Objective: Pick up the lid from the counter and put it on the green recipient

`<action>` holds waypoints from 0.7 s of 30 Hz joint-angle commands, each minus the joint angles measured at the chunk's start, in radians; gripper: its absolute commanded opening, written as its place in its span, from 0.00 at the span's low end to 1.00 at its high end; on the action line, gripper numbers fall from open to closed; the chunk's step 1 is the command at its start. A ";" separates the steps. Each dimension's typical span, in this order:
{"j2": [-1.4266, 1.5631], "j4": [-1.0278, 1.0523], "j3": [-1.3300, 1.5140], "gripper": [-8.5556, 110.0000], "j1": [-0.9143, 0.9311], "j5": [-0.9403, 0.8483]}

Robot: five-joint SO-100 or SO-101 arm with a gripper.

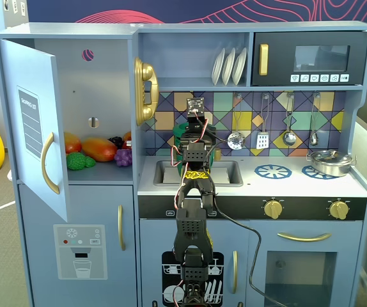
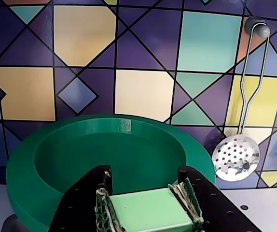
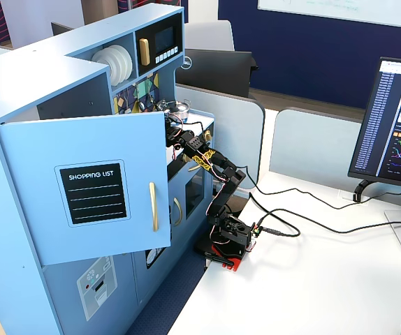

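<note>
In the wrist view my gripper [image 2: 147,186] is shut on the pale green square knob of the lid [image 2: 150,210]; the lid's disc is below the frame edge and hidden. The green recipient [image 2: 104,126] stands just ahead of the fingers against the tiled back wall, its open top and wide rim facing the camera. The held knob sits at the pot's near rim. In a fixed view the gripper [image 1: 196,131] is over the sink area, and only a bit of the green recipient [image 1: 180,132] shows to the left of the arm.
A sink [image 1: 225,173] lies under the arm. A blue burner ring [image 1: 272,171] and a silver pot [image 1: 329,161] are to the right. A slotted spoon [image 2: 236,157] hangs on the wall right of the pot. The open cupboard door [image 1: 33,128] and toy fruit [image 1: 97,150] are left.
</note>
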 commanded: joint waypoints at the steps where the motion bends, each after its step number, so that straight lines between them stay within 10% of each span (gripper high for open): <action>1: 0.011 -0.011 0.000 0.07 0.009 -0.009; 13: 0.002 -0.044 0.043 0.08 0.017 0.005; 21: 0.002 -0.087 0.034 0.38 0.025 0.043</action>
